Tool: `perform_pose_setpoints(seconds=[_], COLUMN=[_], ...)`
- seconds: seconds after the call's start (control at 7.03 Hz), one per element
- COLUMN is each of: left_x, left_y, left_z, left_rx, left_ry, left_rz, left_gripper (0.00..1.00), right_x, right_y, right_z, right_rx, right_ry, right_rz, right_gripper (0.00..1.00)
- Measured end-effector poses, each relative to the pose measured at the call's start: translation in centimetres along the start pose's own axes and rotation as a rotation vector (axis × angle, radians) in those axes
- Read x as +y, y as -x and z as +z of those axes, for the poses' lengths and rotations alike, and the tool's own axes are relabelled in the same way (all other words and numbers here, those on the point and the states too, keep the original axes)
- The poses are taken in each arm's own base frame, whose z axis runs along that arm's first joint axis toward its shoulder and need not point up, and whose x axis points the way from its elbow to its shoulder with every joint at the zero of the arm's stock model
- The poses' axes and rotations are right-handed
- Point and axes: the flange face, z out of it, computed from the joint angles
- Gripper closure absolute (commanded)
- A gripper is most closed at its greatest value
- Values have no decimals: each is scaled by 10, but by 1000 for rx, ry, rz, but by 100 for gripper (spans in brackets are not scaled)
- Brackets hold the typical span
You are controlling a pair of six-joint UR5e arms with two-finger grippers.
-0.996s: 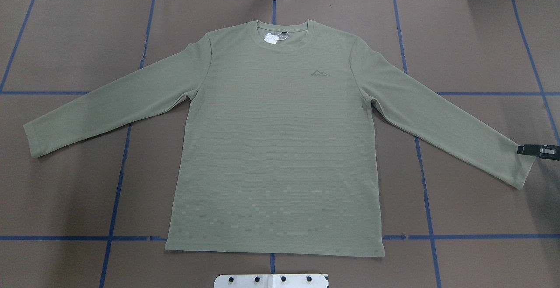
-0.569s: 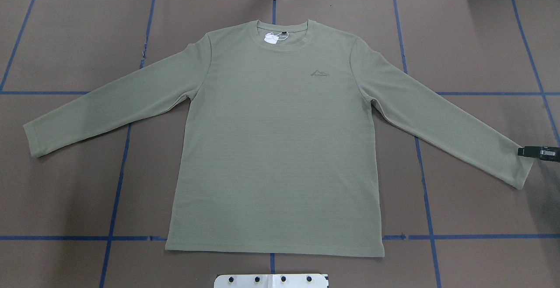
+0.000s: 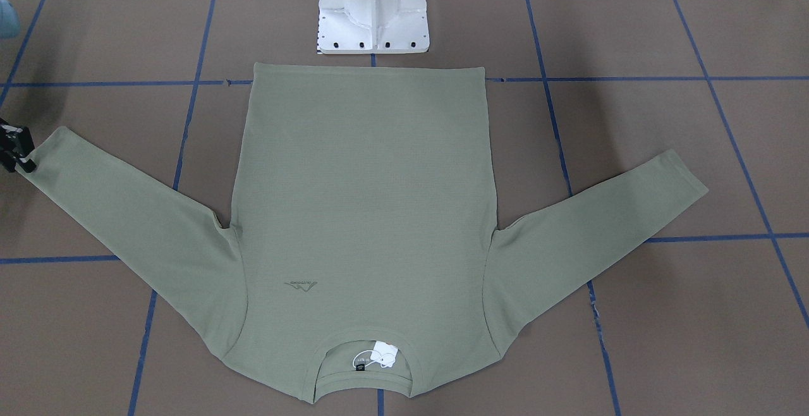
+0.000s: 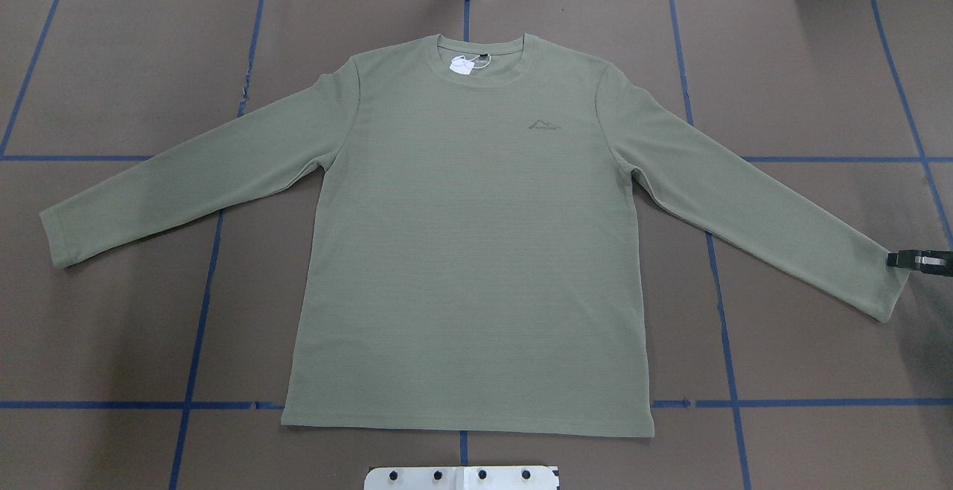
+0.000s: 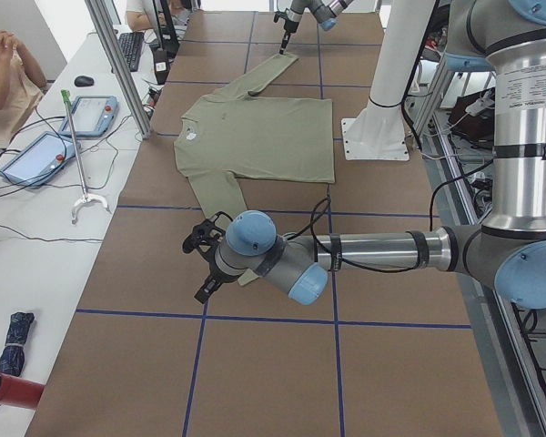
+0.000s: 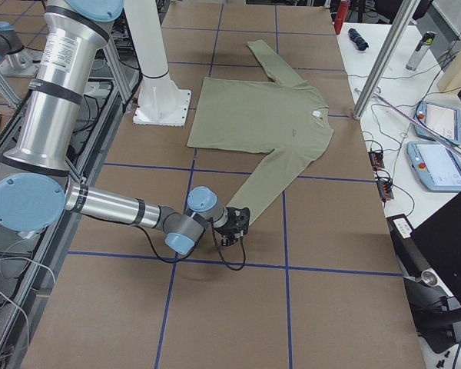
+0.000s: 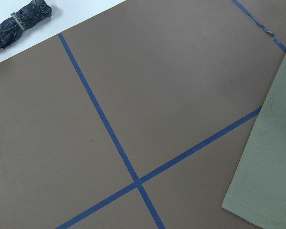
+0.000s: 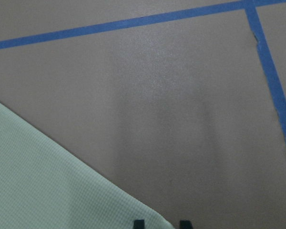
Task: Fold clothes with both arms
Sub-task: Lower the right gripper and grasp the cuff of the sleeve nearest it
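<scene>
The sage-green long-sleeved shirt (image 4: 469,252) lies flat and face up on the brown table, sleeves spread, collar with white tag (image 4: 461,65) on the far side; it also shows in the front-facing view (image 3: 360,201). My right gripper (image 4: 897,260) is low at the cuff of the shirt's right-hand sleeve (image 4: 886,289). In the right wrist view its two fingertips (image 8: 139,223) stand apart, with the cuff corner between them, and it is closing. My left gripper (image 5: 203,264) hovers by the other cuff (image 7: 267,181); it is open.
The white pedestal base (image 3: 373,18) stands at the shirt's hem side. Blue tape lines (image 4: 197,326) cross the table. An operators' bench with tablets (image 5: 91,114), metal posts (image 5: 118,64) and a rolled dark umbrella (image 7: 21,26) runs along the far edge.
My right gripper has closed somewhat at the cuff. The shirt has not moved.
</scene>
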Motion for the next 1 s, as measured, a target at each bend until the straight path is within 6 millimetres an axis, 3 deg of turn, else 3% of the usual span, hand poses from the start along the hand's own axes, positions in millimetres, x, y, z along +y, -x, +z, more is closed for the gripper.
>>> perform_pose_setpoints(seconds=[0.28, 0.57, 1.0], left_x=[-1, -1, -1], left_y=[0, 0, 0], left_z=[0, 0, 0], left_rx=[0, 0, 0], left_ry=[-1, -2, -1], left_rz=[1, 2, 1], left_gripper=[0, 0, 0], right_x=[-6, -23, -82], right_y=[17, 55, 163], right_z=[-10, -37, -125], right_rx=[-33, -68, -2], right_ry=[-13, -25, -48], right_rz=[-2, 15, 95], right_gripper=[100, 100, 100])
